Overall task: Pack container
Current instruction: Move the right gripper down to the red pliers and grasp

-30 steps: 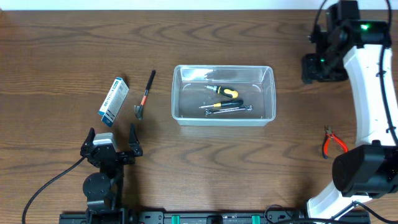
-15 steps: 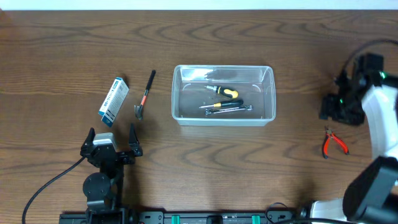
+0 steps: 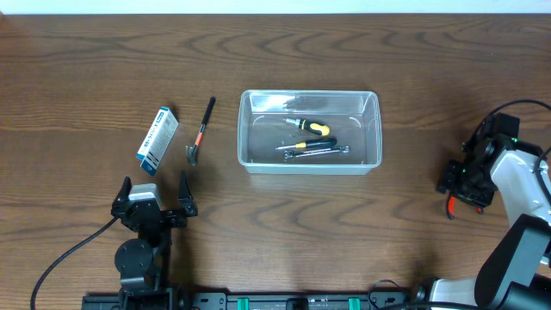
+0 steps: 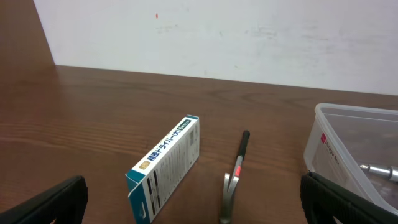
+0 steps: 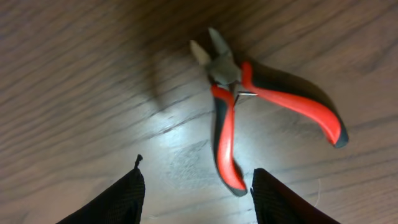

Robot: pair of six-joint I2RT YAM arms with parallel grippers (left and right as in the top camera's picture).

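Small red-handled metal pliers (image 5: 231, 81): judged light, rigid, slick; best taken across both handles. Right gripper (image 5: 198, 179) fingers held part open over them; left gripper (image 3: 155, 182) wide, empty.

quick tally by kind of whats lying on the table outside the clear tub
red-handled pliers: 1
small hammer: 1
blue-and-white box: 1
total: 3
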